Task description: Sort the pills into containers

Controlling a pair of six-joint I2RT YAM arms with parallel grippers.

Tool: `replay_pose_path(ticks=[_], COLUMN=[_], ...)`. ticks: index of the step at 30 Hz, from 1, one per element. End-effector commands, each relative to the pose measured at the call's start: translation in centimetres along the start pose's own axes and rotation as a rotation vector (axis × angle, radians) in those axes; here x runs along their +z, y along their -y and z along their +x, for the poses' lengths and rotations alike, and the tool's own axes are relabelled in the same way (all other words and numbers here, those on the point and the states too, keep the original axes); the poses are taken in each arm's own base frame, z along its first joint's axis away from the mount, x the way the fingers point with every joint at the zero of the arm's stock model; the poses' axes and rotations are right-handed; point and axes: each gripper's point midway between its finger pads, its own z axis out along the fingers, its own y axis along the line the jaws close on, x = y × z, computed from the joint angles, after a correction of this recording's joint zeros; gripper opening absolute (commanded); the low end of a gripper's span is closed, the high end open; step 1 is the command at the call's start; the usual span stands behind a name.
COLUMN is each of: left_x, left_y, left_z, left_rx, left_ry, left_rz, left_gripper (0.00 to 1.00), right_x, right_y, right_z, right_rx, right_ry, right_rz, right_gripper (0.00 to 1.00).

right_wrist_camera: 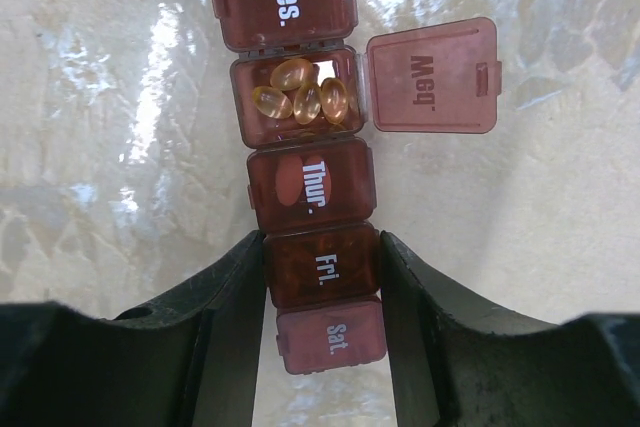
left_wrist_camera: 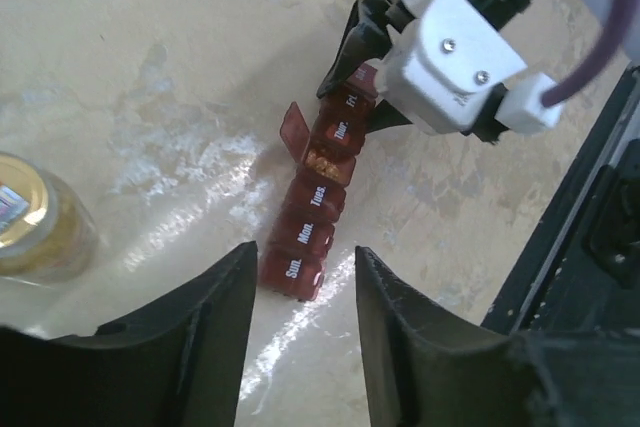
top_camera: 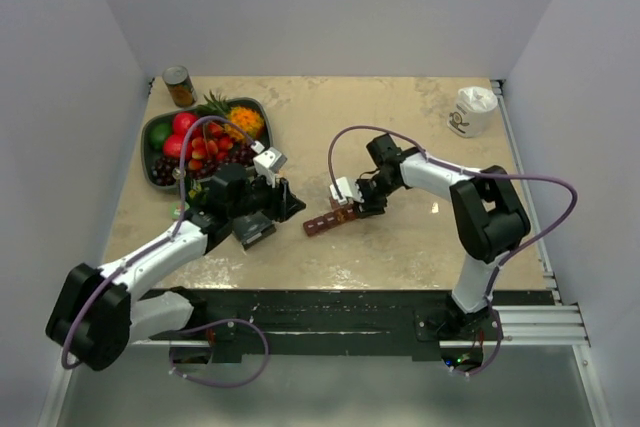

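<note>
The dark red container strip (top_camera: 325, 221) lies on the table, its cells marked with days. In the right wrist view its Wed. lid (right_wrist_camera: 432, 75) stands open, and several yellow-orange pills (right_wrist_camera: 300, 95) lie in that cell. My right gripper (right_wrist_camera: 322, 247) is shut on the strip at the Fri. cell, as the top view (top_camera: 352, 209) also shows. My left gripper (left_wrist_camera: 305, 252) is open and empty, well above the table short of the strip's Sun. end (left_wrist_camera: 292, 269). A small clear bottle with a yellowish mass (left_wrist_camera: 35, 217) stands to its left, apart from the fingers.
A dark fruit bowl (top_camera: 160, 137) sits at the back left, with a brown-labelled tin can (top_camera: 179, 86) behind it. A white cup (top_camera: 470, 110) stands at the back right. The black base rail (top_camera: 350, 312) runs along the near edge.
</note>
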Motion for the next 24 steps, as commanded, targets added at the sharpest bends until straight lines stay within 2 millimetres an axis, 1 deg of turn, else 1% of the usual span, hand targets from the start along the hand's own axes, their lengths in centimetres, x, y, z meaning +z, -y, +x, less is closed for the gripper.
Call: replay_pose_path(ticks=[1,3,4,5,7,8,9,11,12,14,15,18,20,21,22,24], left_x=[1.7,2.3,2.5,2.8,3.9,4.3,5.2,6.1,6.9,7.8,8.6,9.9,10.4,11.1,11.2,12.0], left_y=[1.1,1.6,1.6,1.7,1.6,1.7,1.4,1.0,0.8,0.1,0.0,-1.0,-1.5,-1.5,-1.7,-2.0], left_z=[-1.4,-2.2,-2.3,-2.5,-2.3,-2.3,-1.9,-1.7,-1.4,-1.2,-1.3,-1.0,-0.5,-0.5,0.1,0.5], left_rx=[-0.211,-0.215,-0.216,-0.225,-0.253,-0.274,-0.288,-0.301,-0.305,-0.3,-0.291,-0.252,-0.232,-0.218,-0.2,-0.179], left_ry=[0.084,0.1,0.1,0.102,0.078,0.07,0.049,0.038,0.024,0.009,-0.001,-0.029,-0.058,-0.071,-0.098,-0.122], left_rz=[0.055,0.072,0.073,0.074,0.08,0.086,0.081,0.057,0.048,0.01,0.0,-0.06,-0.09,-0.098,-0.111,-0.13], left_gripper=[0.43,0.39,0.35,0.29,0.23,0.19,0.17,0.14,0.13,0.1,0.1,0.08,0.07,0.07,0.07,0.06], right_x=[-1.3,-1.4,-1.8,-1.7,-1.9,-1.9,-1.9,-1.8,-1.7,-1.6,-1.5,-1.4,-1.4,-1.4,-1.4,-1.3], right_y=[0.2,-0.3,-0.4,-0.8,-0.8,-1.2,-1.0,-1.5,-1.5,-1.8,-1.8,-1.9,-1.9,-1.9,-1.9,-1.9], right_z=[-1.5,-1.4,-1.8,-1.7,-1.9,-1.8,-1.9,-1.9,-1.9,-1.6,-1.7,-1.7,-1.8,-1.8,-1.8,-1.9], right_rx=[0.012,0.019,0.01,0.012,0.008,0.01,0.007,0.008,0.009,0.013,0.009,0.011,0.01,0.012,0.012,0.009], right_ry=[0.021,0.022,0.027,0.029,0.034,0.034,0.036,0.035,0.036,0.03,0.033,0.031,0.035,0.038,0.04,0.041], right_rz=[0.059,0.059,0.069,0.065,0.08,0.081,0.093,0.089,0.091,0.089,0.092,0.09,0.09,0.091,0.092,0.091], right_gripper=[0.32,0.31,0.31,0.31,0.31,0.31,0.31,0.31,0.31,0.31,0.31,0.3,0.3,0.3,0.3,0.3])
